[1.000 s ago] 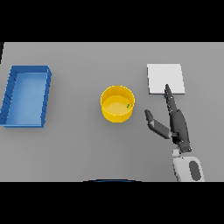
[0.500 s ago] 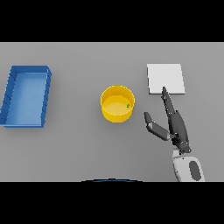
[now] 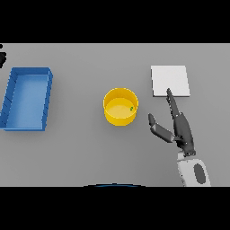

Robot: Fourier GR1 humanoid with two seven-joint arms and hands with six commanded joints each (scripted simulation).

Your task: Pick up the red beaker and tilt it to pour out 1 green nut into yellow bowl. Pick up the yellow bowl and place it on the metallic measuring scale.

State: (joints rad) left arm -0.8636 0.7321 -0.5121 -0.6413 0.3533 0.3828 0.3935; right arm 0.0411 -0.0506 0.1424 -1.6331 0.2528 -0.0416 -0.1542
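The yellow bowl (image 3: pixel 120 106) stands upright mid-table with one small green nut (image 3: pixel 131 108) inside near its right wall. My right hand (image 3: pixel 180 129) hovers to the bowl's right, fingers straight and thumb spread toward the bowl, apart from it. The fingertips reach the lower edge of the pale square measuring scale (image 3: pixel 169 81) at the back right. A dark bit of my left hand (image 3: pixel 2 56) shows at the far left edge. No red beaker is in view.
A blue rectangular bin (image 3: pixel 28 98) lies at the left side of the table.
My right hand has drifted slightly down and toward the bowl, its thumb spread about as before. The bowl, the scale and the bin stay put.
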